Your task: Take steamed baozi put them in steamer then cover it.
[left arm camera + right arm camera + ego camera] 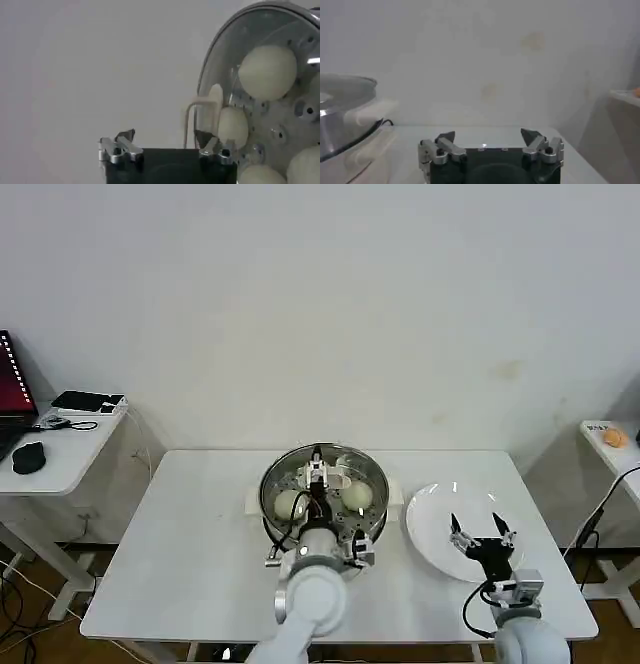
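The round clear glass lid [322,484] sits on the shiny steel steamer pot [375,519], its cream bar handle [200,117] between the left gripper [318,475]'s spread fingers, so that arm's nearest. The right gripper [482,535] idles over the white plate [428,529], fingers apart.

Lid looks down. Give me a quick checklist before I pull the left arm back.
1. Steamed baozi in the steamer: ok, four show through the glass.
2. White plate emptied: ok.
3. Cover on the steamer: looks on; even seating all round cannot tell.
4. Left gripper off the cover's handle: ok, jaws open, but the handle sits close to one finger.
5. Right gripper out of the way: ok, open above the plate.
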Available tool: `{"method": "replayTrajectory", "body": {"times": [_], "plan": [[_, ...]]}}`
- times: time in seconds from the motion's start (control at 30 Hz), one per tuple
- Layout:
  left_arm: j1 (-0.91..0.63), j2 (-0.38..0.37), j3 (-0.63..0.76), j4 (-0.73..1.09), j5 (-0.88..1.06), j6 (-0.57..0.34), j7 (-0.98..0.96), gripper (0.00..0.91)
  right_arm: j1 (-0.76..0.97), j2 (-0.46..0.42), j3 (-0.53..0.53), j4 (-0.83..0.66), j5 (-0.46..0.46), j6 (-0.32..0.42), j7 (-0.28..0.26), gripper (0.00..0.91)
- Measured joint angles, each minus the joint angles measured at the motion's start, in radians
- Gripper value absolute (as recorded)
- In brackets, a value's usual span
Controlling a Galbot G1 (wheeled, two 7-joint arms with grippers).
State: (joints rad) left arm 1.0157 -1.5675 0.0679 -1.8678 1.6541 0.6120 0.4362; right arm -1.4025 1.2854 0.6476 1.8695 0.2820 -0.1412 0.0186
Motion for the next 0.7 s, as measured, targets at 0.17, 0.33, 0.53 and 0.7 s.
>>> {"method": "replayTrajectory", "body": {"times": [0.17,0.33,0.53,0.7], "plan": [[0.024,0.015,-0.008,-0.041,-0.02,0.0,0.009,0.907,-0.003,-0.009,0.0,-0.001,0.003,0.003,-0.001,0.907],[0.053,0.034,-0.025,-0.091,-0.051,0.0,0.017,0.907,-0.009,-0.021,0.0,0.003,0.016,0.007,-0.004,0.907],[0.095,0.067,-0.058,-0.182,-0.117,0.0,0.024,0.907,-0.015,-0.032,0.001,0.009,0.032,0.012,-0.008,0.907],[0.147,0.12,-0.118,-0.286,-0.232,-0.003,-0.011,0.907,-0.026,-0.044,0.007,0.017,0.056,0.018,-0.009,0.907]]}}
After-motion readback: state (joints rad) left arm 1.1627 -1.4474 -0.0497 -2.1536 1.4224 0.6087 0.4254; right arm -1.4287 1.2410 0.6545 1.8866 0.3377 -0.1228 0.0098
